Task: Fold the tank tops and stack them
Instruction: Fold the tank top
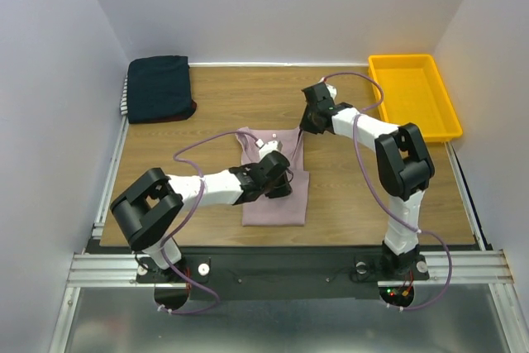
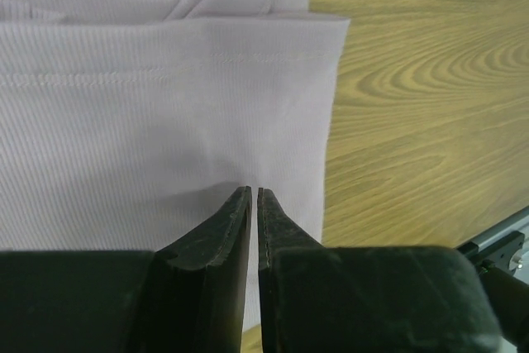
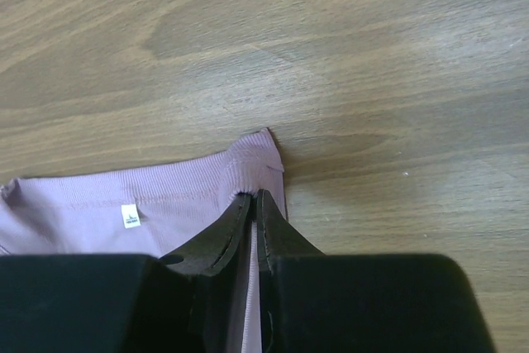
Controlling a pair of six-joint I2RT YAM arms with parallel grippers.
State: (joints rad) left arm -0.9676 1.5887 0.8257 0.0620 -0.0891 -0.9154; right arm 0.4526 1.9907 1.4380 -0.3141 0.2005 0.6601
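Down near the arm bases, the left gripper (image 2: 253, 193) has its jaws pressed almost together, only a thin slit between them, tips just above the flat cloth of the pink tank top (image 1: 275, 204). That top lies mid-table, its lower half a neat rectangle.

The left wrist view gives us a stitched hem (image 2: 248, 57) running across, and the cloth's right edge dropping straight onto bare wood. A metal rail (image 2: 498, 247) peeks in at the lower right. None of that stitching reads from above.

A little farther out, the right gripper (image 3: 253, 196) is clamped on the top's far right corner, with pink cloth showing between its jaws. Its wrist view picks out a small white label (image 3: 128, 216) on the band, and open wood grain beyond.

From the top view, the table (image 1: 355, 196) shows free wood to the right of the top and between it and the back wall.

Far left corner: the folded stack (image 1: 159, 87), dark navy uppermost, a striped edge at its left and a red sliver at its lower right.

Far right corner: the yellow tray (image 1: 413, 93), showing only its own yellow floor, well apart from the cloth.
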